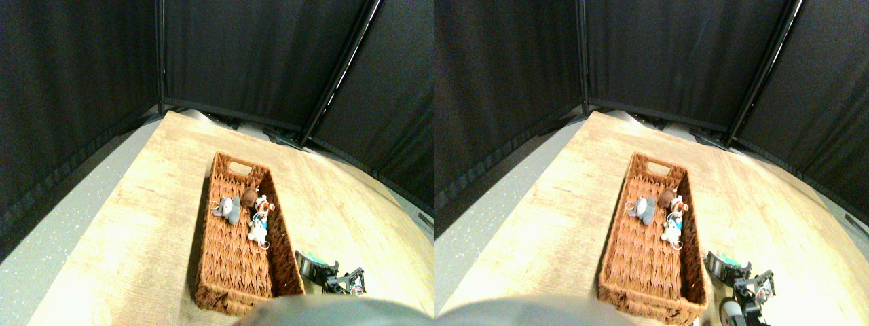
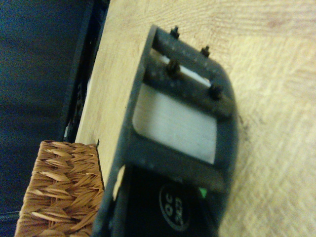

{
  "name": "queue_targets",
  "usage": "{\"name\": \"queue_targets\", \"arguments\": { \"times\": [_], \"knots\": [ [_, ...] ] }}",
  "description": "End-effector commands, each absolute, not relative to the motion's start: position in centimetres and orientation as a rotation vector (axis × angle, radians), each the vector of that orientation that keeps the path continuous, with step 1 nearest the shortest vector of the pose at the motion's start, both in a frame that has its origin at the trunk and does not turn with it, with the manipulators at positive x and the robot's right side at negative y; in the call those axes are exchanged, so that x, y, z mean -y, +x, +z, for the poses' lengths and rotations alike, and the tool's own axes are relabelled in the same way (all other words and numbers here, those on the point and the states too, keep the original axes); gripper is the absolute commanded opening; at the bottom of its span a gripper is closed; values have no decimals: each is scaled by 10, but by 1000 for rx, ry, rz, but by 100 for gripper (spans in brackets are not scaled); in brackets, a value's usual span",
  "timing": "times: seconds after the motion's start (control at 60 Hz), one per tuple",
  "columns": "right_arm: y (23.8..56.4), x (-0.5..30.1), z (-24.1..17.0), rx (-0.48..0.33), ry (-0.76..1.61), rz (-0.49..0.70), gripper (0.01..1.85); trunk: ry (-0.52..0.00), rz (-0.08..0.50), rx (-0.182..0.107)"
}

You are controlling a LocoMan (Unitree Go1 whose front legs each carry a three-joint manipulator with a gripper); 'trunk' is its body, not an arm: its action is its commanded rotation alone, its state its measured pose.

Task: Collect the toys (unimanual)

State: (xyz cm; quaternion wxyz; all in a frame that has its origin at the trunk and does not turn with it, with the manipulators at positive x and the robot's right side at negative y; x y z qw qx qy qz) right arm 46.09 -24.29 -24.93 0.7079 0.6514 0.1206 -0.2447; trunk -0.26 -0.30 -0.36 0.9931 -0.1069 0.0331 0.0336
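Grey toy (image 1: 229,210), brown toy (image 1: 249,197) and white-with-blue toy (image 1: 258,226) lie in the woven basket (image 1: 234,268) on the tabletop (image 1: 136,231). A mint green toy (image 1: 316,259) shows at the right gripper (image 1: 324,272), just right of the basket; whether its fingers pinch it cannot be told.

Lab test bay, black curtain panels (image 1: 258,54), wooden table (image 1: 136,224)

Basket (image 1: 234,272) is lying lengthwise on the table (image 1: 136,224), its handle end toward the far screens (image 1: 258,54). Three toys (image 1: 244,210) are sitting together in its far half. Right gripper (image 1: 333,275) is resting on the table just right of the basket's near end.
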Motion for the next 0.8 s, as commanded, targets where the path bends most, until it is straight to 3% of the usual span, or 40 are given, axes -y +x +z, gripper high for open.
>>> {"name": "queue_targets", "arguments": {
  "times": [0.017,0.117,0.35,0.483,0.517,0.583,0.733,0.8],
  "knots": [
    [466,245,-249,-209,1422,-530,95,-225,74,-83],
    [467,243,-248,-196,1389,-511,76,-225,73,-85],
    [470,244,-244,-181,1420,-531,72,-224,67,-83],
    [471,244,-241,-169,1420,-541,58,-225,65,-85],
    [471,242,-239,-138,1382,-569,31,-226,62,-86],
    [473,241,-239,-101,1339,-579,15,-225,60,-88],
    [474,241,-239,-93,1309,-610,19,-225,60,-89],
    [476,241,-232,-70,1254,-625,30,-223,57,-86]
  ]
}}
